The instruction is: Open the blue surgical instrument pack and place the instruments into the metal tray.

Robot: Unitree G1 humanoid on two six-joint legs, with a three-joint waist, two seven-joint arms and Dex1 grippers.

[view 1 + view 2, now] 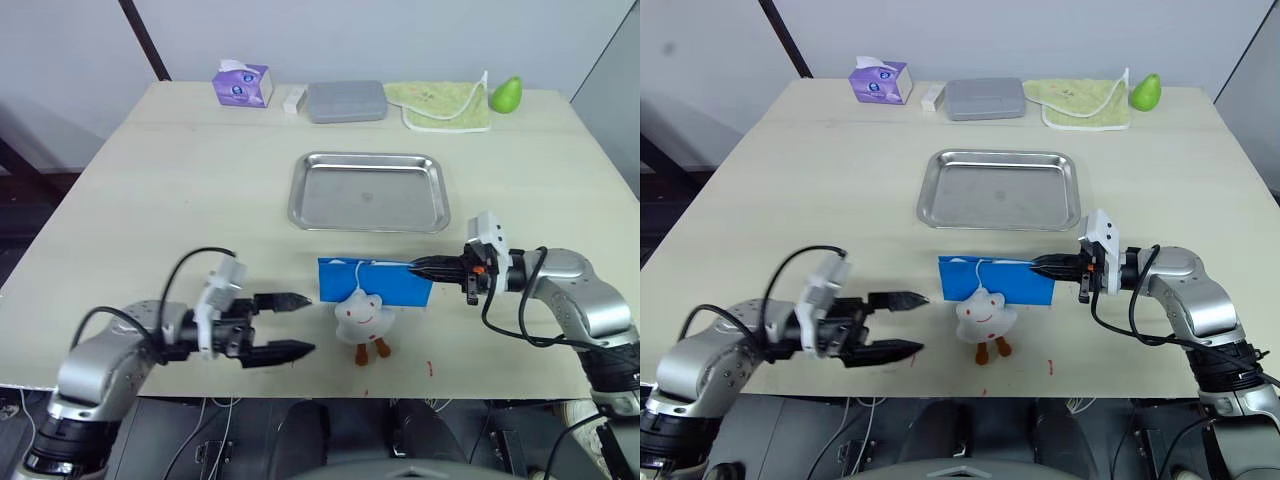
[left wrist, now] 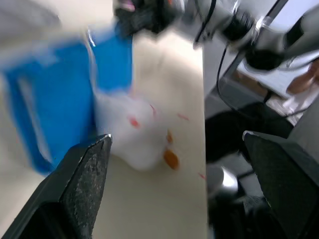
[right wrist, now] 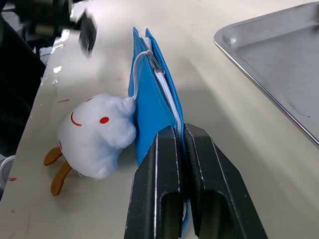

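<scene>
Pack (image 1: pixel 375 282) standing on edge just in front of the tray (image 1: pixel 368 190), pinched at its end by the right gripper (image 1: pixel 418 266), probably to steady it for unzipping. Left gripper (image 1: pixel 296 324) spread wide, empty, beside the plush charm (image 1: pixel 362 319), still zipped

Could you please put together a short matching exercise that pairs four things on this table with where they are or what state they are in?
Things:
1. metal tray
2. blue surgical instrument pack
3. left pincer
4. white plush toy

States or places:
A. open, holding nothing
B. clamped at one end by the right pincer
C. empty, mid-table
D. lying against the pack's near side

Pairs: 1-C, 2-B, 3-A, 4-D
</scene>
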